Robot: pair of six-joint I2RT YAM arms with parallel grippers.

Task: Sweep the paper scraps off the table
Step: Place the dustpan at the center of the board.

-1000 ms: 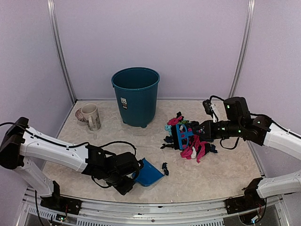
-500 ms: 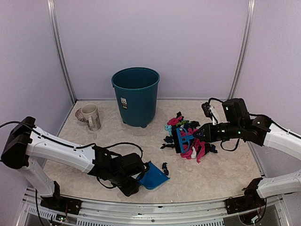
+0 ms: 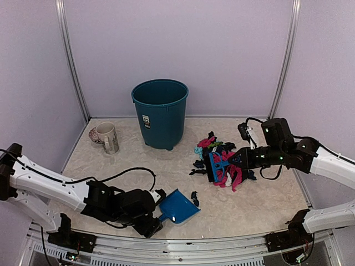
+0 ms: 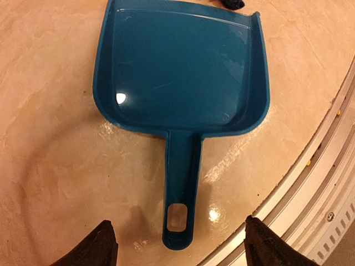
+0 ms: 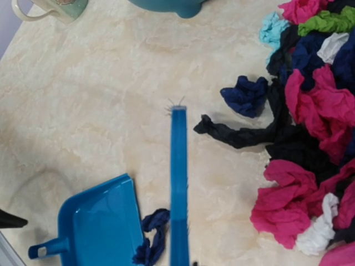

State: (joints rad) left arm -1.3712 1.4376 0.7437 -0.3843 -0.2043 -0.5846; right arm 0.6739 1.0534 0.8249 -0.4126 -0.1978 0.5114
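Sweep set-up: left gripper [image 4: 183, 245] stands spread astride the handle of the dustpan [image 4: 177, 72] at lower centre, right gripper [image 3: 239, 158] pinches the brush [image 5: 178, 183] beside the paper scraps [image 3: 228, 176] heaped centre-right on the table [image 3: 260, 208]; next likely needs brushing them panward.

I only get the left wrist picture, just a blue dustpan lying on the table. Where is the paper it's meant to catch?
Observer: The paper scraps are heaped on the right half of the table, well away from your dustpan.
Visitor: Is anything there to sweep them?
Observer: Yes, the right gripper holds a blue brush at the heap's left edge.
Visitor: What else is on the table?
Observer: A teal bin stands at the back, with a mug to its left.
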